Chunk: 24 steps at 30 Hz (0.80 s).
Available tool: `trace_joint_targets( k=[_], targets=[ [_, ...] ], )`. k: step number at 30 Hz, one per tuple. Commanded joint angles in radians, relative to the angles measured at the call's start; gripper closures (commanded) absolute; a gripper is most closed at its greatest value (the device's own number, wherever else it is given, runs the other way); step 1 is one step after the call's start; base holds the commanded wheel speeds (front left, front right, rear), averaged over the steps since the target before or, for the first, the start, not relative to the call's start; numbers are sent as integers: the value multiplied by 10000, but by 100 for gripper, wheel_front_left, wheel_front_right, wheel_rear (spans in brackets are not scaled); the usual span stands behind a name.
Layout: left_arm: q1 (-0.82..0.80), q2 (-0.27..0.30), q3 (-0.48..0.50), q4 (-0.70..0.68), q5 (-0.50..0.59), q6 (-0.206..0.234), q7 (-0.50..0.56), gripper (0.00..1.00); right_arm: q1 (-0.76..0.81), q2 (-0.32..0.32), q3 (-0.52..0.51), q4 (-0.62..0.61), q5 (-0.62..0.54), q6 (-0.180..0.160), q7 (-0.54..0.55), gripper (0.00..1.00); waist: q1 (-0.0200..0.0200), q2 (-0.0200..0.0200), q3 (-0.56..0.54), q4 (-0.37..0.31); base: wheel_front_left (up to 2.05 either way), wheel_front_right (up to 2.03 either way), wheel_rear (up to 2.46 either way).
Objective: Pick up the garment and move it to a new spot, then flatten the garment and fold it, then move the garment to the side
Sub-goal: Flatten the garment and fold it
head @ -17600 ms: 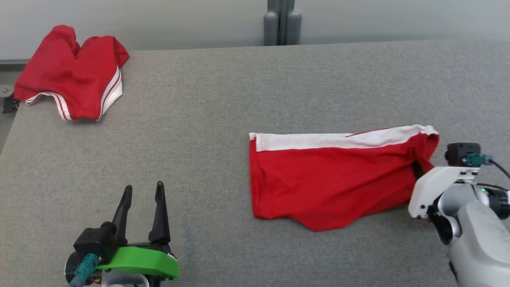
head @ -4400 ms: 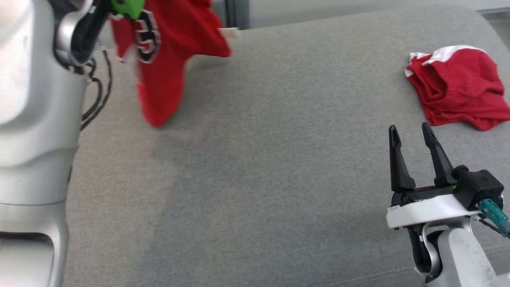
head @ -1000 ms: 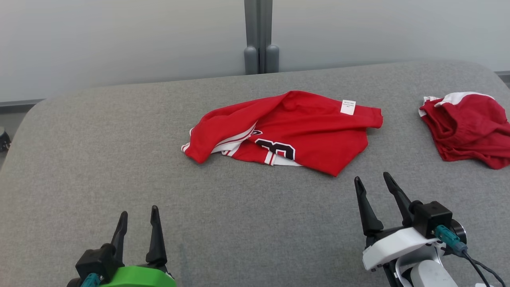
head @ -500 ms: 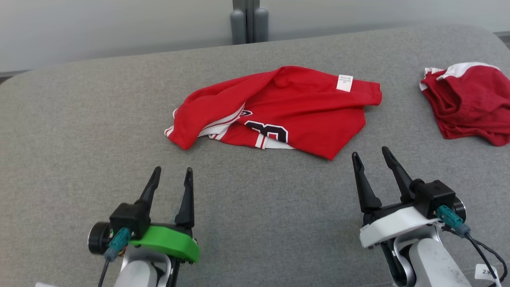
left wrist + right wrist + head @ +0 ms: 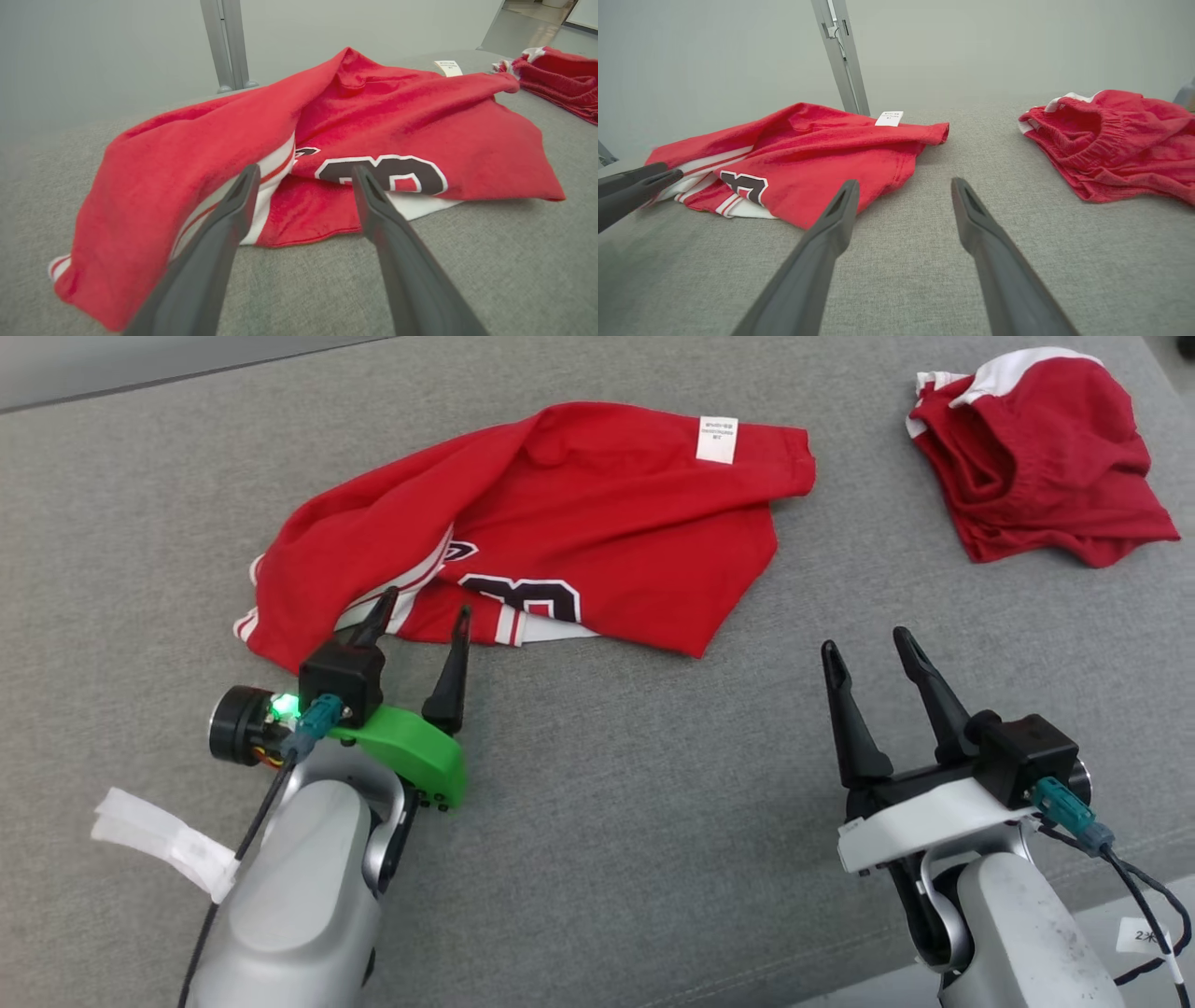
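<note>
The left pincer [image 5: 426, 601], jaws apart, has just advanced to the near hem of the crumpled red numbered jersey [image 5: 607, 513], seemingly ready to begin flattening.

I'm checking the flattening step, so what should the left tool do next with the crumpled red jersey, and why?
Probably ease the left tool slightly forward and close it on the near striped edge of the red jersey. The tool is open with its tips at that edge, and the jersey lies bunched, a fold covering part of its number, so it needs pulling flat.
</note>
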Motion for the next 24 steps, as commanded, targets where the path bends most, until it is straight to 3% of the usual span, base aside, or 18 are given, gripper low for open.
trace_joint_targets(
  k=[1, 14, 15, 16, 18, 24],
  targets=[
    [-366, 193, 108, 245, 7, 46, -75, 0, -153, -10, -37, -27, 77, -16, -27, 0, 0, 0, 499, -568, 0, 0, 0],
    [-1700, 884, 501, 2159, -2, 448, -263, 2, -138, -10, -9, -66, 208, -16, -27, 0, 0, 0, 574, -807, 0, 0, 0],
    [-1748, 887, 511, 2246, -25, 439, -264, 34, -133, -10, -4, -70, 211, -16, -27, 0, 0, 0, 564, -802, 0, 0, 0],
    [-1776, 892, 512, 2324, -32, 430, -271, 58, -122, -11, -1, -73, 206, -16, -27, 0, 0, 0, 555, -796, 0, 0, 0],
    [-1845, 943, 515, 2445, -46, 404, -287, 99, -103, -11, 3, -73, 199, -16, -29, 0, 0, 0, 537, -783, 0, 0, 0],
    [-1984, 1056, 531, 2612, -61, 420, -346, 100, -77, -11, -64, -84, 174, -16, -27, 0, 0, 0, 478, -717, 0, 0, 0]
  ],
)
